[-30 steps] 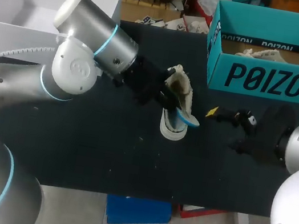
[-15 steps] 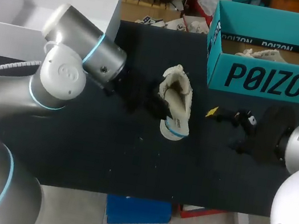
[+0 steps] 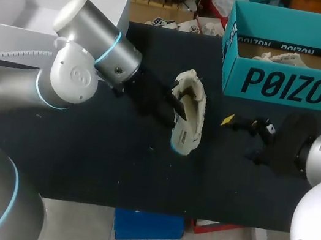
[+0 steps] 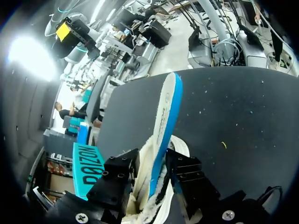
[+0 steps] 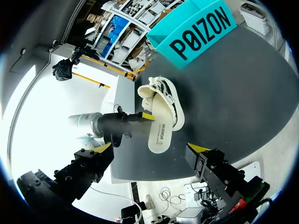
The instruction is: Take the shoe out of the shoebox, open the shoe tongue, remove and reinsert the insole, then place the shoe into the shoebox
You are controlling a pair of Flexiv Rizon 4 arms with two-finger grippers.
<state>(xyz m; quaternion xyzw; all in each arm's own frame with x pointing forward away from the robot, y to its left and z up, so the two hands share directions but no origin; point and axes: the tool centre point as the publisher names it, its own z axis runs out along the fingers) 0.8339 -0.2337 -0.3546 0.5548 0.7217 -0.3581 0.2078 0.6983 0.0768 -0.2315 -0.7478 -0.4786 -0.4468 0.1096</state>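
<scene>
Matte table (image 4: 243,107); fingers (image 4: 117,170) pinch flat insole (image 4: 161,126).

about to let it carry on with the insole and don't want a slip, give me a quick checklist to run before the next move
1. Grip on the insole: ok. The left gripper has a finger on each face of it.
2. Shoe out of the box: ok. It lies on the table.
3. Insole fully clear of the shoe: cannot tell. Its far end overlaps the shoe's opening.
4. Right gripper free to help: ok. It is open, empty and apart from the shoe.
5. Shoebox ready: cannot tell. Its top is open, but something pale lies inside.
</scene>
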